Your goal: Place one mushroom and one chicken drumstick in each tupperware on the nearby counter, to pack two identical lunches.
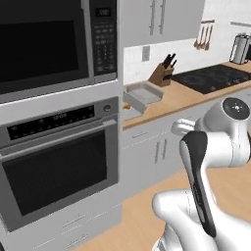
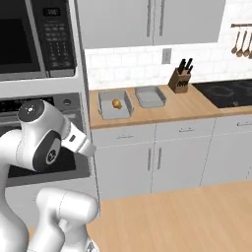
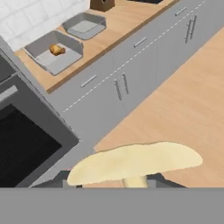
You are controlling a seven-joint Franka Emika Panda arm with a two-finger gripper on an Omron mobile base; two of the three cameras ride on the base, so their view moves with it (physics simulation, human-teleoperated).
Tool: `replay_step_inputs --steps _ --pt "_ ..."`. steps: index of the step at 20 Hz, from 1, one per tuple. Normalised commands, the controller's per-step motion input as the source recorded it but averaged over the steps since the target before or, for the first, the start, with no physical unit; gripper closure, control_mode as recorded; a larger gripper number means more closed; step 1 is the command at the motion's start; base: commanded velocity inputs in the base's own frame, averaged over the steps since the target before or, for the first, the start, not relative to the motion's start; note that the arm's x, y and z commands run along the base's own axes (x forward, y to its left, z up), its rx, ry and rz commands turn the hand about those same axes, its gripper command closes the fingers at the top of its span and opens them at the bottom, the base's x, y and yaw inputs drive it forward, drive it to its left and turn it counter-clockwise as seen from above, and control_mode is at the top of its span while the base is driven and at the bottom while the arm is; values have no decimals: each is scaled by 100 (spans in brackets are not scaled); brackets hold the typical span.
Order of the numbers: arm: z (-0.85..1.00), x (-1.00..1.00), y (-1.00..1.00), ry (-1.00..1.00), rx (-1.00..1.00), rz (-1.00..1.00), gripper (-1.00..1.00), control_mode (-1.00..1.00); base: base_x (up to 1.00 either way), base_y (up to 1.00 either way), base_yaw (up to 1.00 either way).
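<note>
The gripper [image 3: 134, 181], at the bottom centre of the hand view, is closed on a pale mushroom [image 3: 135, 162] for carrying toward the two tupperware [image 3: 53, 53] on the counter [image 3: 111, 30] at upper left, one already holding a drumstick [image 3: 55, 50].

- On the counter [image 2: 197, 110], at mid-frame in the right base view: two tupperware side by side, left tupperware [image 2: 115, 105] holding a small food item [image 2: 116, 103], right tupperware [image 2: 150, 96] just beside it.
- Further right: knife block [image 2: 180, 78], then stovetop [image 2: 226, 93] at the right edge.
- Left of the counter: oven [image 1: 59, 162] below microwave [image 1: 49, 44].
- In the hand view, bottom centre: mushroom [image 3: 135, 162] between the gripper [image 3: 116, 180] fingertips.
</note>
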Motion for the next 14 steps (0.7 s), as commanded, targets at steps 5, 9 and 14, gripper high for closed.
replay_step_inputs --steps 5,9,14 --pt "0 0 0 0 0 0 100 100 100 -54 19" --pt "0 0 0 0 0 0 100 100 100 -50 42" --pt "0 0 0 0 0 0 100 100 83 -27 68"
